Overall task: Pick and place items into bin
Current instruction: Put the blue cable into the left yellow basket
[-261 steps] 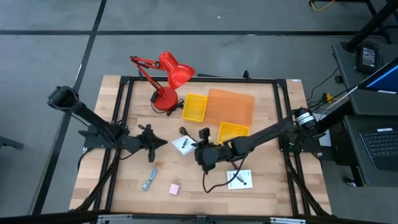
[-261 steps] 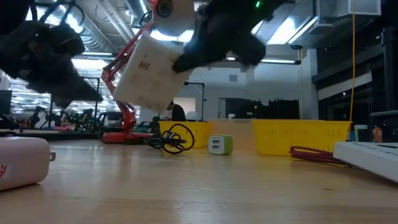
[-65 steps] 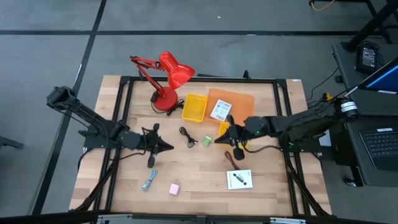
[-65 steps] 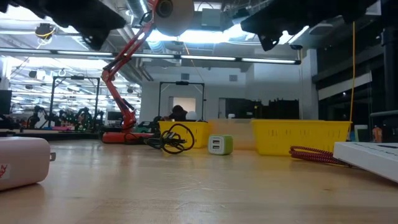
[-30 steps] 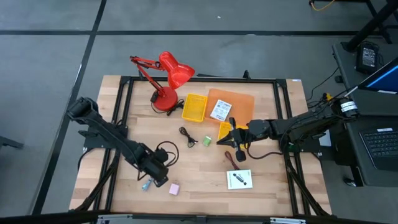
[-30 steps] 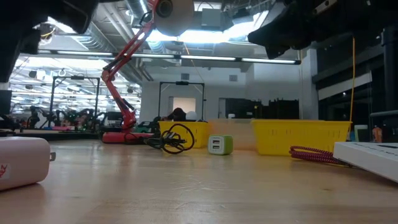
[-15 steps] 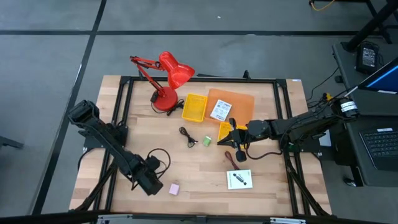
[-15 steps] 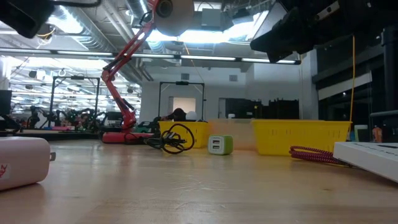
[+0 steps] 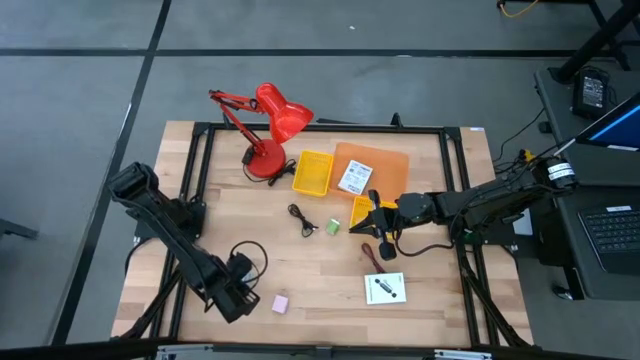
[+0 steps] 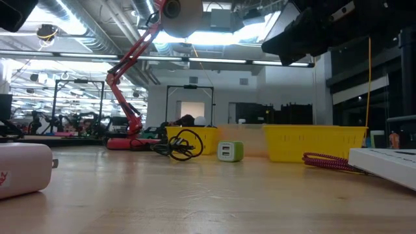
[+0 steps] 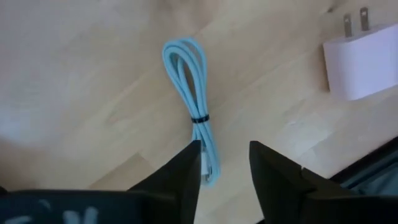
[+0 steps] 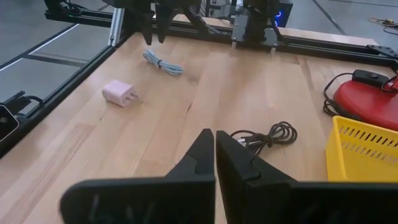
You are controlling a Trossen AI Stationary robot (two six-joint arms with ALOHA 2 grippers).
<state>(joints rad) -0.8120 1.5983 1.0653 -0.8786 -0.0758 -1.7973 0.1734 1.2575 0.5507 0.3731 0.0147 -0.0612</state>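
Observation:
A light-blue coiled cable [image 11: 198, 112] lies flat on the wood near the table's near-left corner. My left gripper [image 11: 224, 149] hangs open just above it, the cable's near end showing between the two fingers; in the high view this gripper [image 9: 238, 296] covers the cable. A pink charger block [image 9: 281, 302] lies beside it. My right gripper [image 12: 215, 140] is shut with nothing in it, hovering mid-table [image 9: 366, 228] near the black cable [image 9: 300, 217], green block [image 9: 333, 227] and maroon cord [image 9: 375, 258]. One white card [image 9: 385, 288] lies near the front; another [image 9: 353, 178] rests in the orange bin [image 9: 385, 165].
A red desk lamp [image 9: 270, 125] stands at the far left. Two yellow baskets [image 9: 313, 172] [image 9: 372, 212] sit beside the orange bin. A black frame rail [image 9: 190, 190] runs around the tabletop. Bare wood lies between the black cable and the pink charger.
My left gripper has travelled toward the table's near edge and a little to the left, ending over the light-blue cable, which it now hides in the high view. The right arm has moved to the right and risen a little.

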